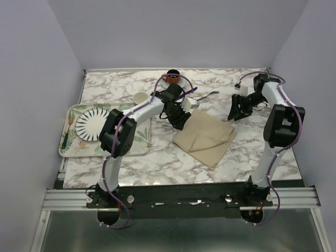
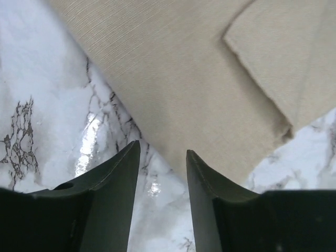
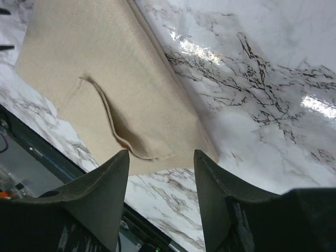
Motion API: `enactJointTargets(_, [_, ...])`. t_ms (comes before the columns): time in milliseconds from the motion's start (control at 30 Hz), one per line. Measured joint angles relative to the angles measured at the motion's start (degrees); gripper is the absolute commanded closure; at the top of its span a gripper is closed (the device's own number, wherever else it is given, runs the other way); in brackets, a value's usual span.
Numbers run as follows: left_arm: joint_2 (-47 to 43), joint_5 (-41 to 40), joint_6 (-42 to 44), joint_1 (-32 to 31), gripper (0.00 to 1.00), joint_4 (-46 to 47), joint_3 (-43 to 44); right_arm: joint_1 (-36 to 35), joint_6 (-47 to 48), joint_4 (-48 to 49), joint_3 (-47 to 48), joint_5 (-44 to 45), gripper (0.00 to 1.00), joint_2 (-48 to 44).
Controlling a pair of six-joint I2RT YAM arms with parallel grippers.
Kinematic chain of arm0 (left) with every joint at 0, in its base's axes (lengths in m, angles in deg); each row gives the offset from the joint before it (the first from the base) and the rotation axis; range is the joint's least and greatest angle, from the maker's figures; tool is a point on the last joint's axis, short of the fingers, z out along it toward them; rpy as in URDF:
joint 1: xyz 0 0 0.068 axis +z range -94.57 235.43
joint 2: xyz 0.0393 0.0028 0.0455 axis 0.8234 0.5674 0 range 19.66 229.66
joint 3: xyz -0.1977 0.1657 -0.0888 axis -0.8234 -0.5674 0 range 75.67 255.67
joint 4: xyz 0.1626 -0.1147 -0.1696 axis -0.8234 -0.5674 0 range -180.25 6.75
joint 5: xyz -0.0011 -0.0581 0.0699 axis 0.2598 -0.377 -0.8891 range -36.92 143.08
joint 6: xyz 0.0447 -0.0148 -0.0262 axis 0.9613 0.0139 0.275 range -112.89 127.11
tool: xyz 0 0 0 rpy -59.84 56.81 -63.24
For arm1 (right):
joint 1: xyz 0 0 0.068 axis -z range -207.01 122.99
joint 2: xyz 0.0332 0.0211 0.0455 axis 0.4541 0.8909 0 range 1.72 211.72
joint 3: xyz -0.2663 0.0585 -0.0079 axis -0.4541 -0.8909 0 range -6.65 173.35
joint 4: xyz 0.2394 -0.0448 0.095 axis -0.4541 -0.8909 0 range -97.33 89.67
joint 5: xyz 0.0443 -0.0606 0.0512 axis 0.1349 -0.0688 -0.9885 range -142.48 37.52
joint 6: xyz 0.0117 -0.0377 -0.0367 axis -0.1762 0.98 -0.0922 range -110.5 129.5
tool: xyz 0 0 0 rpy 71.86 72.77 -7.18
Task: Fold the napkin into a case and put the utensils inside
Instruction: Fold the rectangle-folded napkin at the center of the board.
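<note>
Beige folded napkin (image 1: 206, 137) on marble table (image 1: 131, 164), left hand (image 2: 163, 147) ajar and empty at its edge, right hand (image 3: 160, 152) likewise, nearby

The napkin (image 2: 199, 94) is matt beige cloth with a fine woven grain; the bench (image 3: 273, 79) is smooth, glossy marble-look, throwing bright glare spots

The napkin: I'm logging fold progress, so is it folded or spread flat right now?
Folded. The napkin lies in overlapping layers; both wrist views show one layer's edge across another.
</note>
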Motion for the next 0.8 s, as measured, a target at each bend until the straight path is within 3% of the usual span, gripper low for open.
enactJointTargets(133, [-3.91, 4.7, -2.05, -0.52, 0.37, 1.11, -1.73, -0.07, -0.87, 1.38, -0.28, -0.55, 0.41, 2.34])
enactJointTargets(367, [-4.79, 10.95, -12.46, -1.64, 0.37, 7.74, -3.61, -0.07, -0.72, 4.61, -4.81, 0.24, 0.57, 3.45])
enactJointTargets(533, [-2.56, 11.69, -14.82, -1.64, 0.37, 8.41, -3.76, -0.07, 0.11, 5.25, -10.49, 0.61, 0.61, 3.19])
enactJointTargets(633, [-2.03, 11.67, -14.16, -1.64, 0.37, 8.22, -3.82, -0.07, 0.72, 5.33, -15.02, 0.76, 0.61, 1.99])
enactJointTargets(800, [-2.03, 11.67, -13.03, -1.75, 0.37, 8.24, -3.93, -0.07, 1.31, 4.0, -17.84, 0.81, 0.51, -0.9])
